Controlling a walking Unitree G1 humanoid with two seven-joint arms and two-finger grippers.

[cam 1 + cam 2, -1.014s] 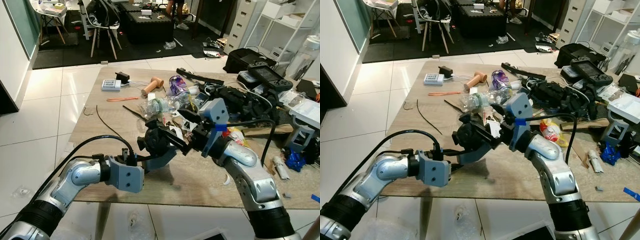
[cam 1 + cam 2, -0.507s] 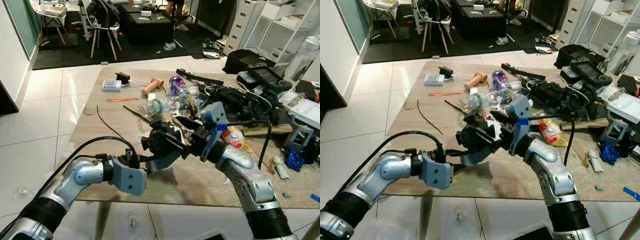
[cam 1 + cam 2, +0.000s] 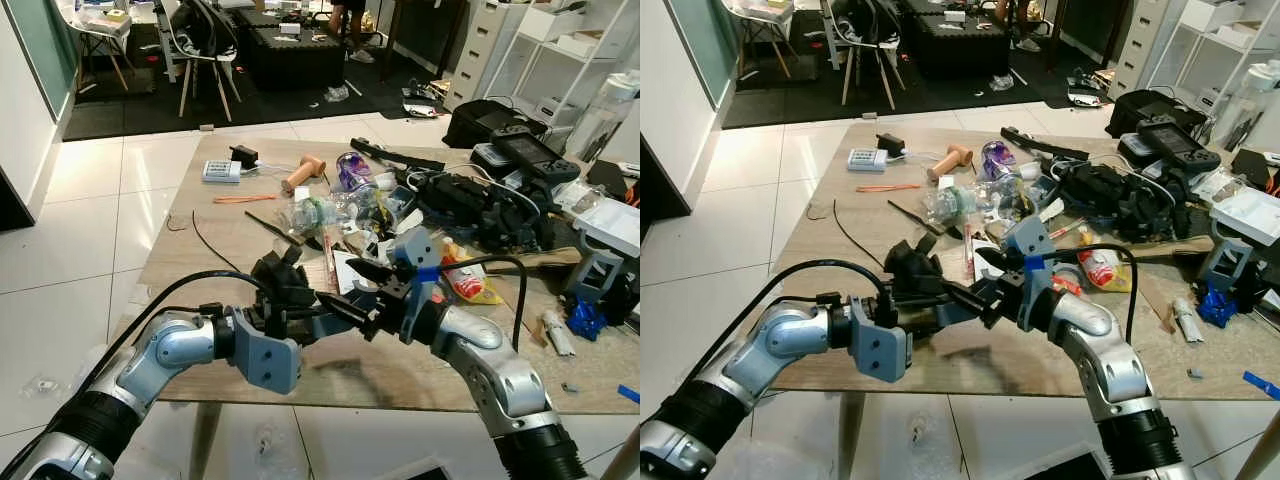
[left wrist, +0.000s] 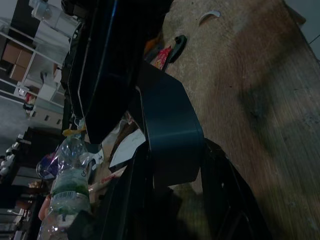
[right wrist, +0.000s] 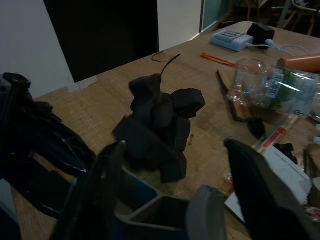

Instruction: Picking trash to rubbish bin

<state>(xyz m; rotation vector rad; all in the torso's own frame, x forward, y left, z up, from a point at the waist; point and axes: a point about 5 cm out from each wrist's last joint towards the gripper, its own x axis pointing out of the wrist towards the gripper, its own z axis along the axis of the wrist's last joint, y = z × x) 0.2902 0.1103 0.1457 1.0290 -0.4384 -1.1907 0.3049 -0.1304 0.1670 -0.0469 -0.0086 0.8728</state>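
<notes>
A black crumpled lump (image 3: pixel 283 283) (image 5: pixel 161 122) sits on a blue-grey plastic piece (image 4: pixel 170 132), just above the wooden table (image 3: pixel 240 245) near its front edge. My left gripper (image 3: pixel 292 312) comes in from the lower left and is shut on that blue-grey piece. My right gripper (image 3: pixel 338 283) reaches in from the right, open. Its fingertips stand just right of the lump. In the right wrist view the lump lies ahead between the spread fingers (image 5: pixel 107 185).
Beyond the lump lie a clear plastic bottle (image 3: pixel 312 212), a purple bottle (image 3: pixel 355 170), a wooden handle (image 3: pixel 305 172), a white charger (image 3: pixel 222 171) and an orange stick (image 3: pixel 243 198). Black cables and gear (image 3: pixel 480 205) crowd the right side, beside a red-yellow wrapper (image 3: pixel 465 283). Tiled floor (image 3: pixel 90 230) lies to the left.
My right arm has come lower. The lump has moved left. My right gripper's fingers, earlier around the lump, now stand beside it.
</notes>
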